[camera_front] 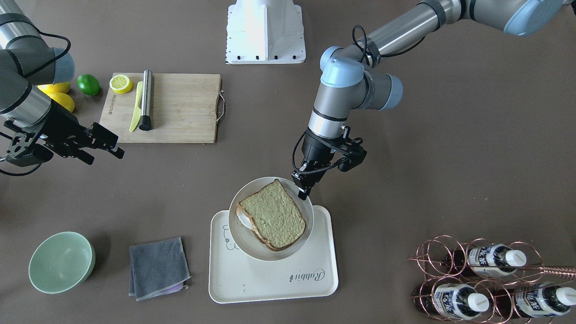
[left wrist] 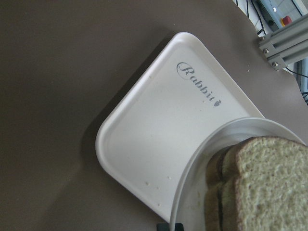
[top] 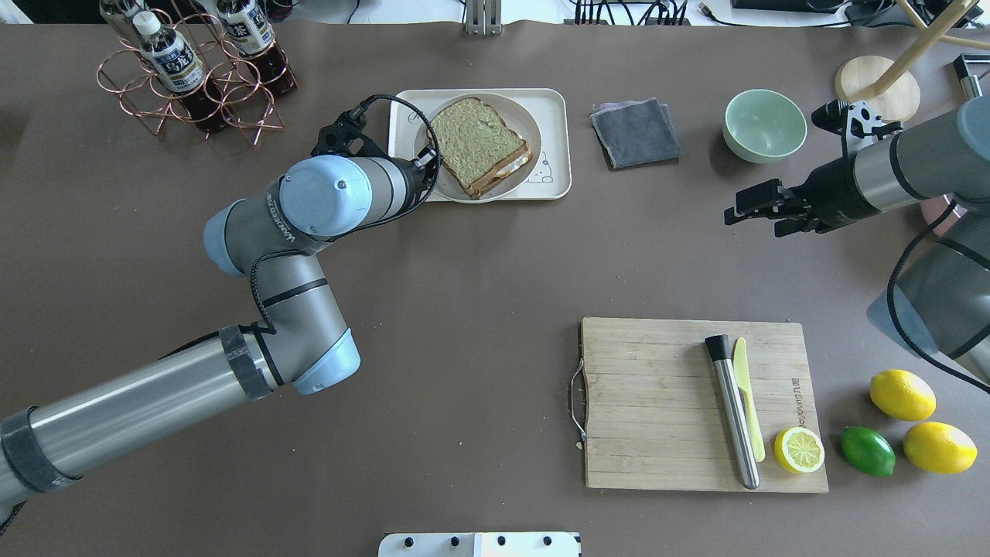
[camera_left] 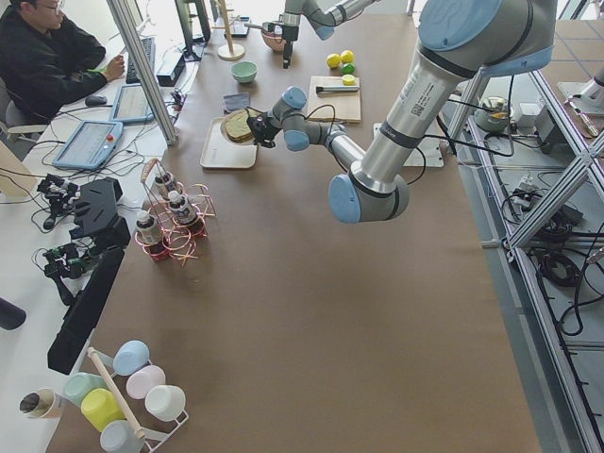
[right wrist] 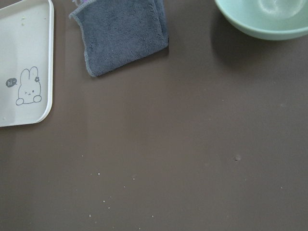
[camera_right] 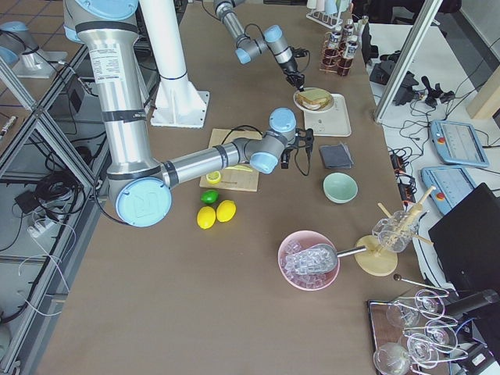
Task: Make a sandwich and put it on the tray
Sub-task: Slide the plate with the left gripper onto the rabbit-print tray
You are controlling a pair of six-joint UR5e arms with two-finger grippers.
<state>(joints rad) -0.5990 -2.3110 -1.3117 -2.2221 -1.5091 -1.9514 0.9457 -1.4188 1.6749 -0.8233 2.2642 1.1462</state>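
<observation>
sandwich [camera_front: 273, 215] is built, egg white peeking out, on the round plate [camera_front: 270, 257]. my left gripper [camera_front: 303, 192] is pinched onto the plate rim at 1 o'clock in the front view, over the tray [camera_front: 270, 283]'s 12 o'clock end. can't tell if it's landed. remaining: set down, let go. right gripper [camera_front: 105, 153] is spread and empty, off at 9 o'clock.

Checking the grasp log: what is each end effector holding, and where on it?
The left end effector grips the plate by its rim; the right end effector holds nothing.
</observation>
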